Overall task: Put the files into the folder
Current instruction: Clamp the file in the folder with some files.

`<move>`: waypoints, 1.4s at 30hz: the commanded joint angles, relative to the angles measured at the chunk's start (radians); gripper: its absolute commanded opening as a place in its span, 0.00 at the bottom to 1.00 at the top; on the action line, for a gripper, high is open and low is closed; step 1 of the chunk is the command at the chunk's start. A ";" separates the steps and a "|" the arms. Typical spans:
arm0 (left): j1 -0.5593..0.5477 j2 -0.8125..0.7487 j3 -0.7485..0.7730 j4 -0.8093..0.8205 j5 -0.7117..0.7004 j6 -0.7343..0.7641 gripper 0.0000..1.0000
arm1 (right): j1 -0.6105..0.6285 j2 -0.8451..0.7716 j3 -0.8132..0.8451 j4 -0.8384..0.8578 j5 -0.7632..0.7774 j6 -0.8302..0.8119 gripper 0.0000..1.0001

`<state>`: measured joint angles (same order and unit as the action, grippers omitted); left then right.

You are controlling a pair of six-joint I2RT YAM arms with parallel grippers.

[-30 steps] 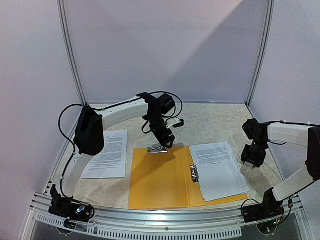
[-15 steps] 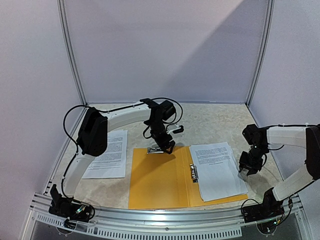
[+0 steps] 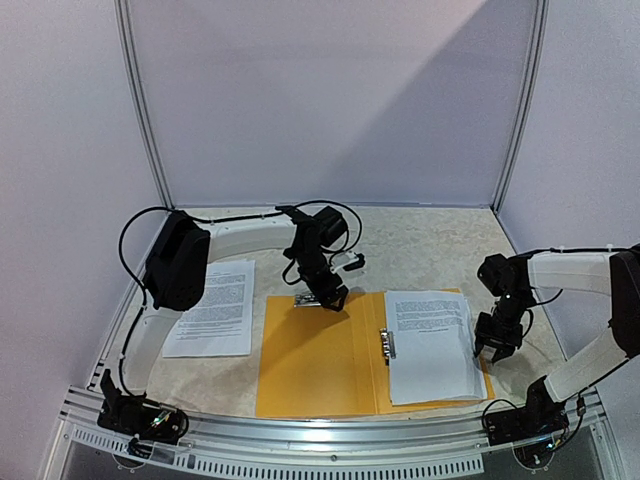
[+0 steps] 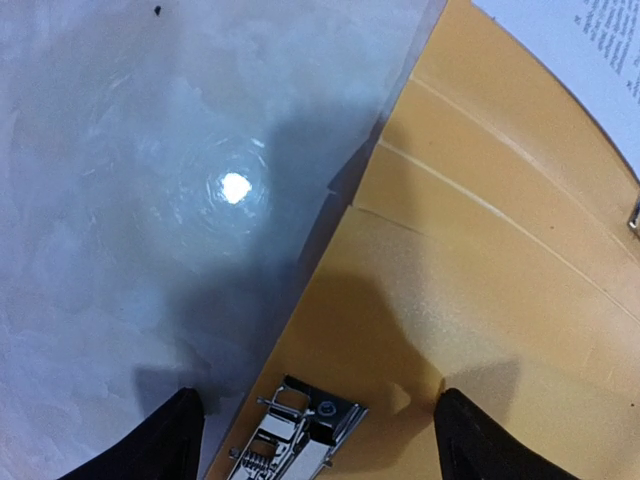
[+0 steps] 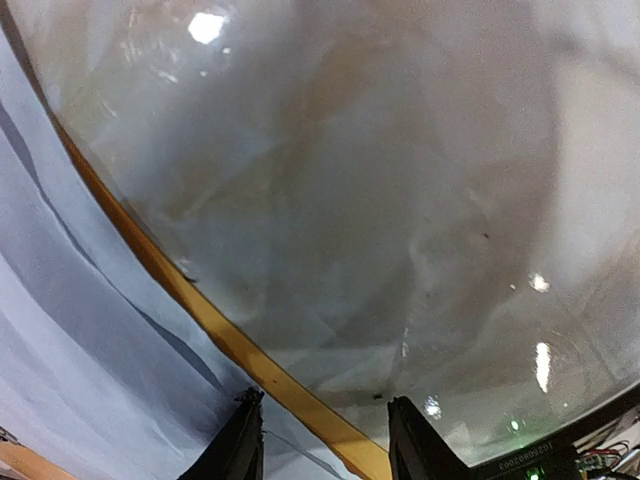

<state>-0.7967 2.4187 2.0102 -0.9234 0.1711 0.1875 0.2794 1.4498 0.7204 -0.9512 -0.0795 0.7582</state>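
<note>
Orange folder (image 3: 310, 355) half-hidden beneath files (image 3: 430, 345).

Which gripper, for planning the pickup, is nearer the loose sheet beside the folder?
Left. The left gripper hangs right of the sheet; the right gripper is beyond the folder.

- The orange-yellow folder (image 3: 320, 365) lies open and flat on the table (image 3: 420, 240), near its front edge, with a metal clip (image 3: 388, 345) at its centre fold.
- A stack of white printed sheets (image 3: 432, 345) lies on its right half.
- A separate printed sheet (image 3: 215, 308) lies flat just left of the folder.
</note>
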 commanded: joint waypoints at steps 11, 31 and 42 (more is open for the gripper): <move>0.001 0.015 -0.119 -0.033 -0.070 0.033 0.82 | -0.016 0.082 0.272 -0.107 0.318 -0.138 0.50; -0.001 0.040 -0.093 -0.049 -0.072 0.039 0.83 | 0.029 0.444 0.459 0.132 0.187 -0.214 0.34; 0.002 0.037 -0.104 -0.060 -0.086 0.054 0.83 | 0.030 0.448 0.507 0.137 0.222 -0.223 0.34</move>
<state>-0.7986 2.3848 1.9476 -0.8906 0.1184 0.2356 0.2993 1.8736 1.1961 -0.8452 0.1707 0.5385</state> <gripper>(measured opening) 0.830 0.344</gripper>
